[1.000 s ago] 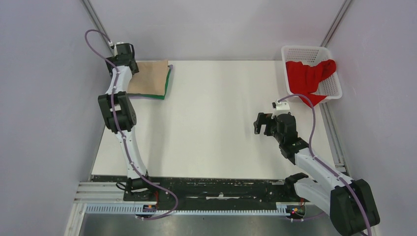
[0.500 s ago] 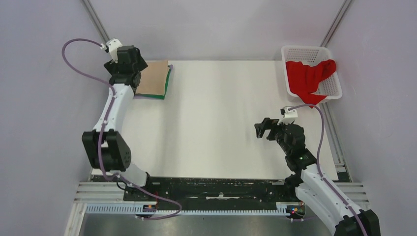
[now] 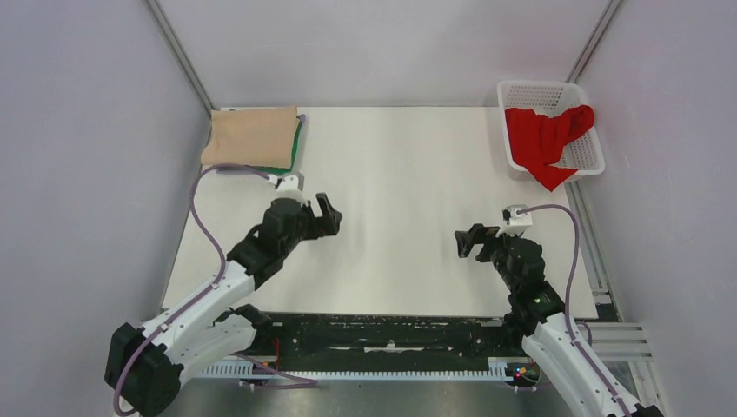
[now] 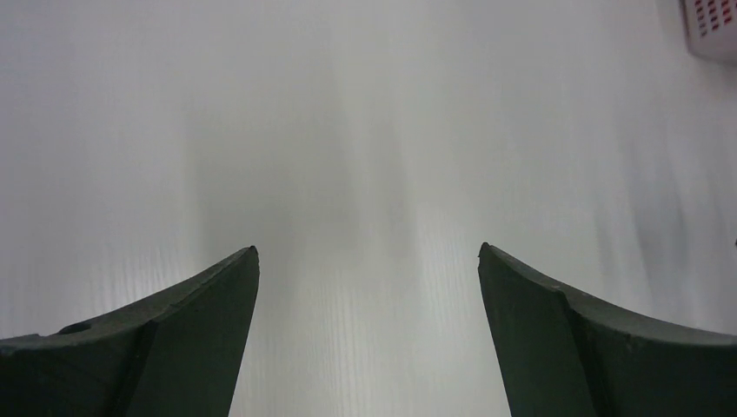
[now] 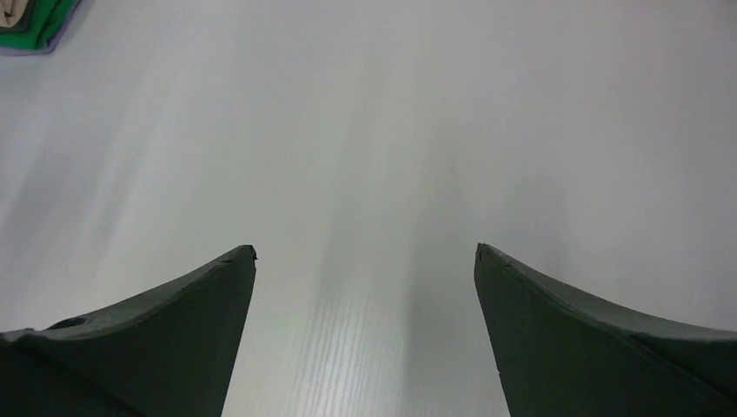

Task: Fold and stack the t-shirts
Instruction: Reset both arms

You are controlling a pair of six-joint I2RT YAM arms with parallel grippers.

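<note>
A folded beige t-shirt (image 3: 250, 136) lies on top of a stack at the table's far left corner, with a green t-shirt (image 3: 296, 149) showing at its right edge and a lavender edge beneath. The stack's corner also shows in the right wrist view (image 5: 30, 24). A crumpled red t-shirt (image 3: 547, 137) hangs in and over the white basket (image 3: 530, 89) at the far right. My left gripper (image 3: 326, 215) is open and empty over bare table, left of centre. My right gripper (image 3: 469, 241) is open and empty over bare table, right of centre. The dark grey shirt is hidden.
The white table (image 3: 391, 174) lies between grey walls on the left, right and back. The basket corner shows in the left wrist view (image 4: 713, 26). A black rail (image 3: 382, 334) runs along the near edge.
My left arm has pulled back from the stack at the far left corner to the near left-centre of the table. My right gripper has drawn a little nearer.
</note>
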